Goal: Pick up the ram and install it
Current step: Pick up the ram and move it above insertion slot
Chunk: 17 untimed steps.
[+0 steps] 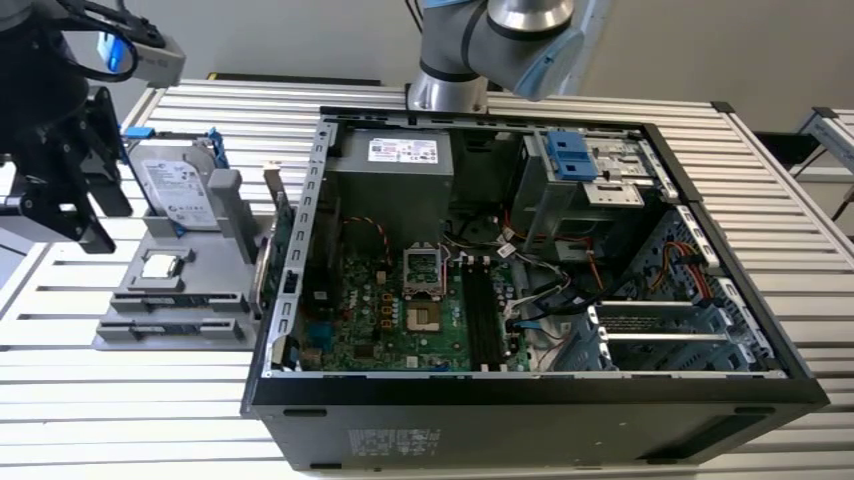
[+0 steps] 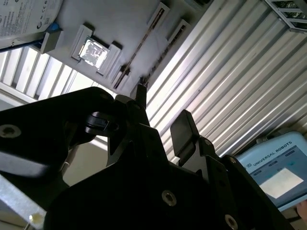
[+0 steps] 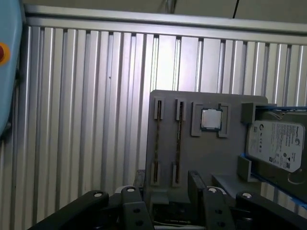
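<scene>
At about 4 o'clock from the end effector [image 3: 165, 194] in the exterior view, the ram [image 3: 157, 139] is lying 9-to-3; its jaws are standing apart.

gripper [image 3: 165, 191] and arm run off the picture's edge.

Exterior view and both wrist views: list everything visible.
computer case: one, black, open, on the table
motherboard: one, green, inside the case
holder: one, grey, exterior view's left of the case
ram: two, dark edge-on sticks, slotted in the holder
processor chip: one, silver, in the holder
hard drive: one, silver, blue clips, on the holder
table: one, silver, underneath
pendant: one, light blue, apart from the holder
arm: one, silver and blue, behind the case
gripper: one, black, open, empty, near the holder
</scene>
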Tool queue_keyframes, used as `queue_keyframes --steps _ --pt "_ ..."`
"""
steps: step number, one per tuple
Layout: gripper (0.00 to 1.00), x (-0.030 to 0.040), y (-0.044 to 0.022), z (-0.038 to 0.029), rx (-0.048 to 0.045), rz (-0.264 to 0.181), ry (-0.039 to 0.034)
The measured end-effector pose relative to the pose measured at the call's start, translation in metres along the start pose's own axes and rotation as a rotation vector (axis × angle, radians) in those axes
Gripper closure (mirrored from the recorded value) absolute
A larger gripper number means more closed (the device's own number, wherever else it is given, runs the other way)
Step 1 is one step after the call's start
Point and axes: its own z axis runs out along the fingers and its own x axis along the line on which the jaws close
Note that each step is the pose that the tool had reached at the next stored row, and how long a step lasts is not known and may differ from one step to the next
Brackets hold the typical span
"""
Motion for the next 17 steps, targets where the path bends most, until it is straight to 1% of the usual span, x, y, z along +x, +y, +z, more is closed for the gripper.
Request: queue_keyframes --steps 8,17 --pt "0.0 -0.0005 -0.0008 0.0079 0.0 0.0 0.0003" --pt "0.0 -0.0017 -0.0033 0.0169 0.0 0.0 0.0006"
